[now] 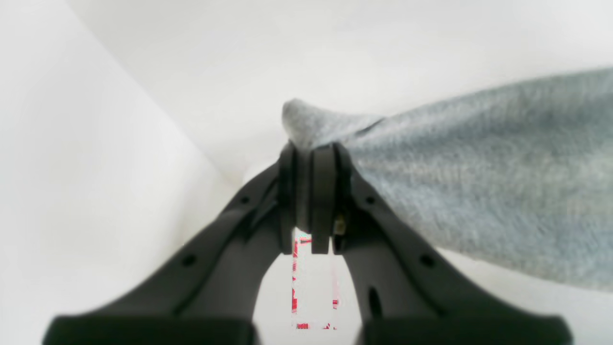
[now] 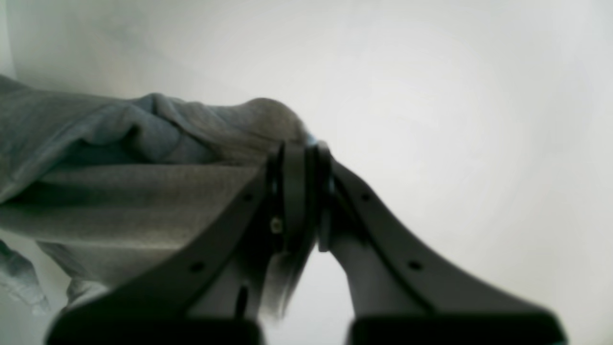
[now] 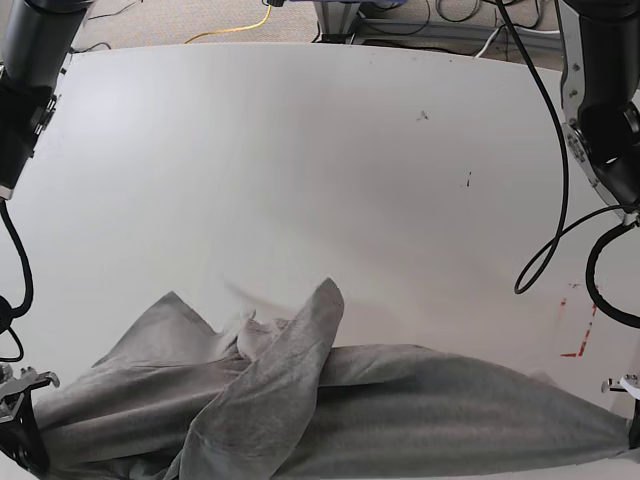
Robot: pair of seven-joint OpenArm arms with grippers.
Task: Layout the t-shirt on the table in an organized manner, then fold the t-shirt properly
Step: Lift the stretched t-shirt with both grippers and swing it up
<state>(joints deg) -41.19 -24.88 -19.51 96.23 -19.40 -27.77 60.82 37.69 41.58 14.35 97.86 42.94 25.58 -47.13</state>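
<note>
Both black two-fingered grippers are clamped on cloth: the left gripper [image 1: 311, 158] has its jaws pressed together on a corner of the heather-grey cotton t-shirt [image 3: 400, 405], a tuft of fabric poking out past the tips, while the right gripper [image 2: 299, 158] pinches a bunched fold of the same garment. In the base view the t-shirt hangs in the air above the large white smooth table [image 3: 300, 150], stretched between the two arms at the frame's lower corners; only the cable-draped upper arms and a little of each wrist show there. One flap, seemingly a sleeve or folded-over panel, lies diagonally across the middle, and the fabric is rumpled toward the left of that view. A piece of red tape marking [image 3: 578, 335] sits on the table just beyond the shirt at the right of that view, apart from it.

The shirt looks light, soft and limp, with no stiffness of its own: it sags between the grips and creases wherever it is slack. It is not fragile, but thin jersey can slip from a narrow pinch if pulled hard, and a grip that catches several layers, as the right one appears to, will drag hidden folds along. The better holds are likely the seamed edges, such as hem corners or shoulders, taken as a single layer and drawn apart evenly to flatten the crossed flap before folding.
</note>
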